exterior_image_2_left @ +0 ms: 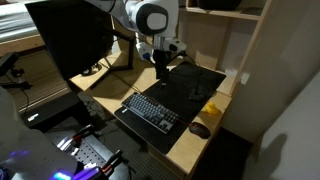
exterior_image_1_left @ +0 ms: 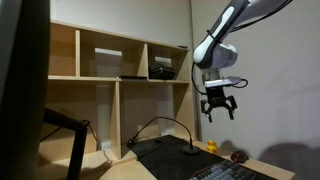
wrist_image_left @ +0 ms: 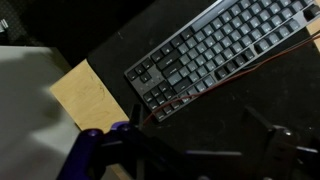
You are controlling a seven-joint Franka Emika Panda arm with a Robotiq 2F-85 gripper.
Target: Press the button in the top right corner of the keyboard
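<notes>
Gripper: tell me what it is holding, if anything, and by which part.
Nothing is held. The gripper hangs open in the air with only empty space between its fingers, well above the keyboard and not touching it.

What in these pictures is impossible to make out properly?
Keyboard: in the wrist view one end runs off the picture's edge; an exterior view shows only a strip at the bottom edge.
Key labels: too small and blurred in every view.
</notes>
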